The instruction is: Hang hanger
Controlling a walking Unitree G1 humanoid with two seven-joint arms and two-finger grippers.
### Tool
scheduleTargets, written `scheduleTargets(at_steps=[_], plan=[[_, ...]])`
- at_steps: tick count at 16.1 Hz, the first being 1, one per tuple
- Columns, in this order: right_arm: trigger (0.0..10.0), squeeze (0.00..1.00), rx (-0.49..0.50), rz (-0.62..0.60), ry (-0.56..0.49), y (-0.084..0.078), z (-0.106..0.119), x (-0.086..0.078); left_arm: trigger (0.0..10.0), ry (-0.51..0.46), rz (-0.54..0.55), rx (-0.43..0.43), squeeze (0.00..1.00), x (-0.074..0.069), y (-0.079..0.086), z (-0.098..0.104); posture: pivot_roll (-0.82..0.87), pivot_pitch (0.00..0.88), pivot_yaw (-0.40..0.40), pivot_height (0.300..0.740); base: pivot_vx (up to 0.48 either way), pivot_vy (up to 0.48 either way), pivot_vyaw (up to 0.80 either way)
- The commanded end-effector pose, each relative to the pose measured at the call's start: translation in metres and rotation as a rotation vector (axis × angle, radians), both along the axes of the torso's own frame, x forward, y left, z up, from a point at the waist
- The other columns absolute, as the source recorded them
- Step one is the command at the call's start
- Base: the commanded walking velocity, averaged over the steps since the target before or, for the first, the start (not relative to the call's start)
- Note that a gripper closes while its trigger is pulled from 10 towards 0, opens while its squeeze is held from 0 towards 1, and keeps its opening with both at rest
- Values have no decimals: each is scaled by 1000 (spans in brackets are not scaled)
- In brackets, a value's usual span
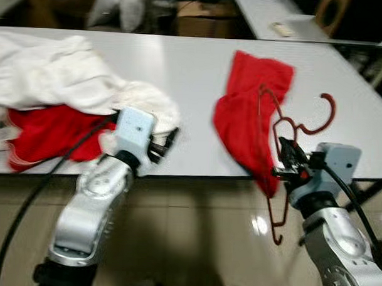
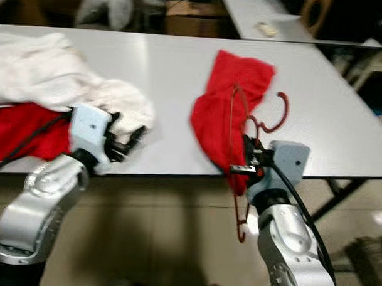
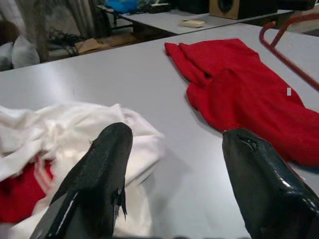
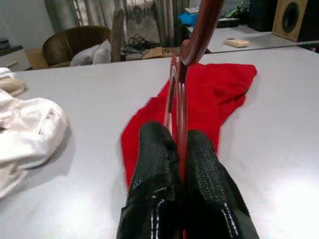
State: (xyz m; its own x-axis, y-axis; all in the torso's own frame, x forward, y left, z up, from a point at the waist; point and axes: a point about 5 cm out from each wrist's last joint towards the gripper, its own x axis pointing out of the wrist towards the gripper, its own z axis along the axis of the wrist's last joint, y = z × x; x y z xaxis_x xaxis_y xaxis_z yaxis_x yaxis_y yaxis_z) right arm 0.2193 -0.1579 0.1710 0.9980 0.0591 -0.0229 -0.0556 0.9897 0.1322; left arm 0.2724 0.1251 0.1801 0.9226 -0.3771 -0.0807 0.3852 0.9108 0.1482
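The right hand is clenched on the red hanger, held upright at the tabletop's near edge, its hook above the tabletop, its lower part hanging below the edge. A red garment lies just beside the hanger. The left hand, fingers spread and grasping nothing, hovers by the white clothes, further along that edge.

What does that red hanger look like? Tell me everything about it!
The red hanger is thin and dark red, looks like plastic or coated wire, with a curved hook at its top. The right gripper pinches it between shut black fingers at the table's front edge. The hook end reaches over the table; the lower end hangs below the edge toward the floor. It stands tilted, close against the red cloth lying on the table.
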Motion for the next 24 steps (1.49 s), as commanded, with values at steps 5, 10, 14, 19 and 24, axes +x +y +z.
scheduleTargets(at_steps=[5,10,14,19,24], plan=[[10000,0,26,-1,4,3,-1,1,10000,-10,19,15,0,2,6,3,4,55,-14,740,0,295,0],[10000,0,15,35,18,6,-3,1,10000,-6,24,16,0,1,7,2,4,60,-19,740,0,295,0],[10000,0,27,28,27,6,-5,1,10000,-2,24,16,0,2,6,2,3,59,-16,740,0,297,0],[10000,0,28,27,33,6,-6,2,10000,-1,23,16,0,3,5,1,2,59,-14,740,0,295,-750],[10000,0,26,23,33,5,-6,3,10000,-18,-4,47,0,2,2,2,4,59,-19,740,0,177,-793]])
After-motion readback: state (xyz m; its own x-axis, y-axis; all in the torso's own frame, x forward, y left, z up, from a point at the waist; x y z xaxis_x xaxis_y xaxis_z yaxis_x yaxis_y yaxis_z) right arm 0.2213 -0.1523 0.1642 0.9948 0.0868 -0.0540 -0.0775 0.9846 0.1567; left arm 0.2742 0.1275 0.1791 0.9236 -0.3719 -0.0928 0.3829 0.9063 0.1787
